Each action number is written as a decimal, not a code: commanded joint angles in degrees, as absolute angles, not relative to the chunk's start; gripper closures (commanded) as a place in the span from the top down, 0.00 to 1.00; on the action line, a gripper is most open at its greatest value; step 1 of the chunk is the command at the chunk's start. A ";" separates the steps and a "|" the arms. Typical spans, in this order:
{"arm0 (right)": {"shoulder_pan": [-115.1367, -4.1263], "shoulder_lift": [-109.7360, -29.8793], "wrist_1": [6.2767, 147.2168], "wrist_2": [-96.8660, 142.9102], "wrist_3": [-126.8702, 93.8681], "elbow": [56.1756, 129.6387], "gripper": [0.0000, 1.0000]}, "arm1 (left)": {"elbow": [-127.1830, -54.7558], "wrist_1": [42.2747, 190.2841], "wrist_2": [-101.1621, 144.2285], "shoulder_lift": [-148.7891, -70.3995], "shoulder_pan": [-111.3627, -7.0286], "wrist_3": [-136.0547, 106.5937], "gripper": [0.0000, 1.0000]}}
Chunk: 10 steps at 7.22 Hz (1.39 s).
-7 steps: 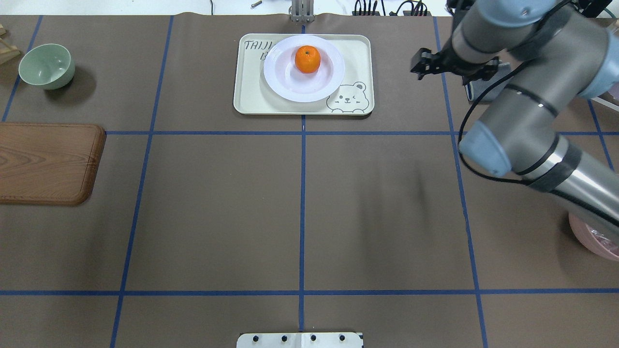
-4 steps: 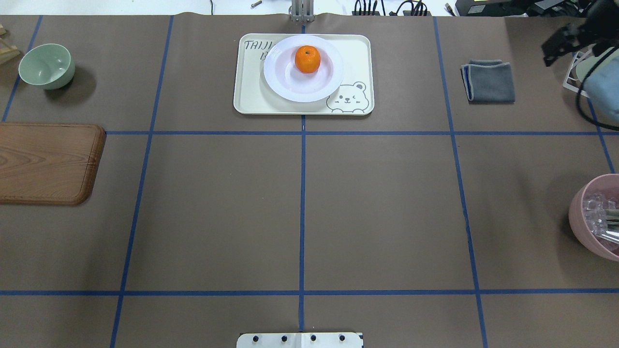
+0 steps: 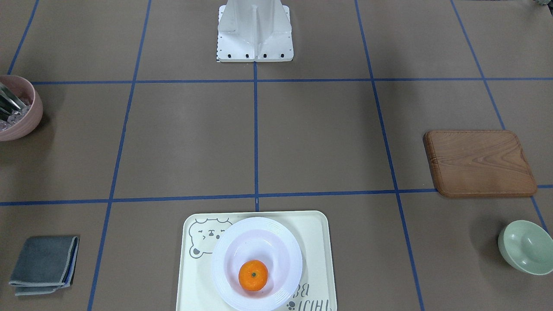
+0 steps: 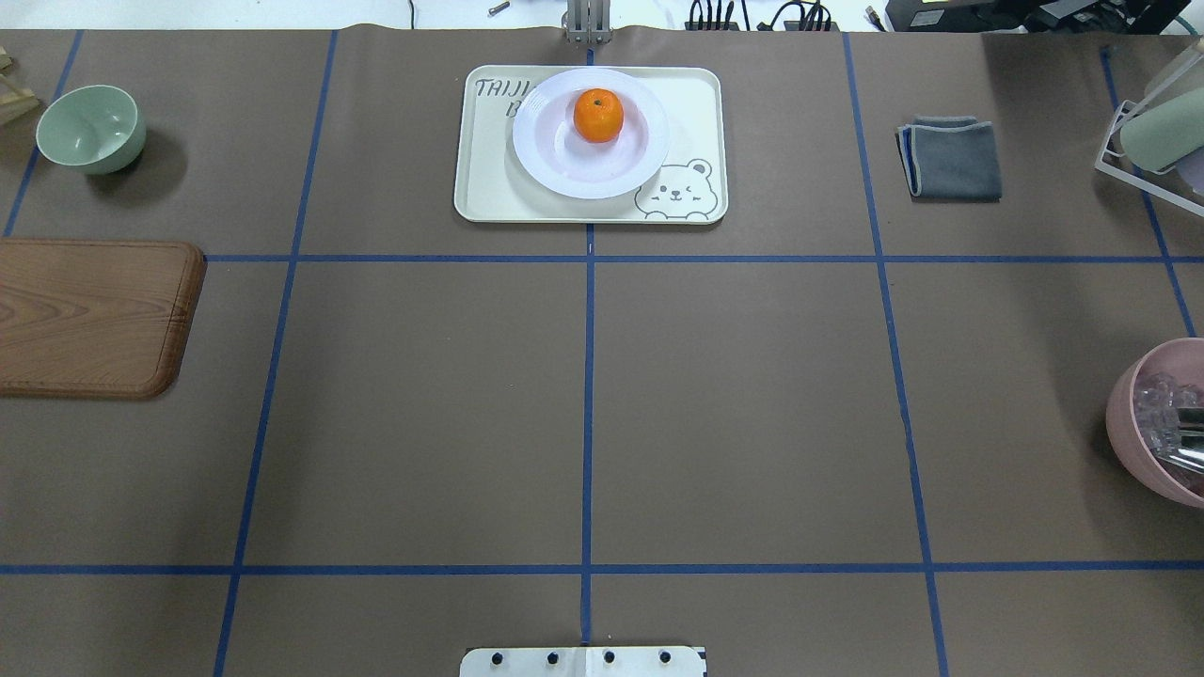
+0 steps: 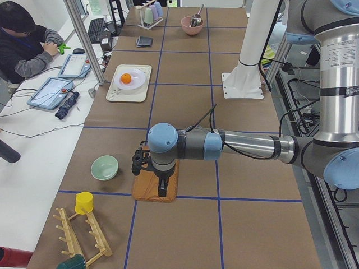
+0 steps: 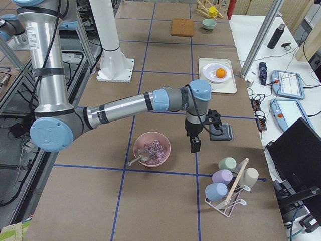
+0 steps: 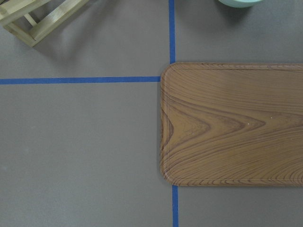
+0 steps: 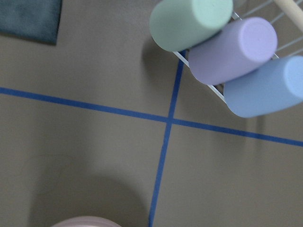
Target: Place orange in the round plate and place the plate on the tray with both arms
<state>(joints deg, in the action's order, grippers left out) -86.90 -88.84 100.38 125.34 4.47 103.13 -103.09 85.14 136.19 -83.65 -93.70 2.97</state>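
Note:
The orange [image 4: 598, 115] lies in the round plate [image 4: 541, 169], and the plate rests on the cream tray [image 4: 484, 188] at the table's far middle. From the front, the orange [image 3: 253, 275] is in the plate [image 3: 224, 259] on the tray [image 3: 190, 285]. No gripper shows in the overhead or front views. My left gripper [image 5: 160, 188] hangs over the wooden board [image 5: 155, 182]. My right gripper [image 6: 194, 144] hangs between the pink bowl [image 6: 151, 149] and the grey cloth [image 6: 220, 131]. I cannot tell whether either is open or shut. Both are far from the tray.
A wooden board [image 4: 89, 315] and a pale green bowl [image 4: 91, 127] sit at the left. A grey cloth [image 4: 952, 158], a cup rack [image 4: 1157, 141] and a pink bowl [image 4: 1162, 423] sit at the right. A person [image 5: 22, 45] sits beside the table.
My right arm has swung away to the right and left the overhead view, uncovering the grey cloth and the pink bowl. Orange, plate and tray have not moved.

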 commanded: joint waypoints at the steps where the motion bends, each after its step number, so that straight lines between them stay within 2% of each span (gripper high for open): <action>1: -89.73 -96.31 97.48 125.16 7.29 104.15 1.00 | -103.62 85.17 136.49 -83.50 -93.69 3.08 0.98; 7: -89.74 -97.73 97.30 127.26 6.59 103.18 1.00 | -102.39 85.52 136.23 -82.00 -94.39 2.46 0.98; 10: -89.74 -98.79 92.82 127.27 6.59 101.43 1.00 | -103.09 85.78 136.23 -81.21 -94.48 2.99 0.98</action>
<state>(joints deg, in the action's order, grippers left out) -89.73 -98.27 93.91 127.25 6.56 101.87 -102.75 85.70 136.34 -81.40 -94.47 2.80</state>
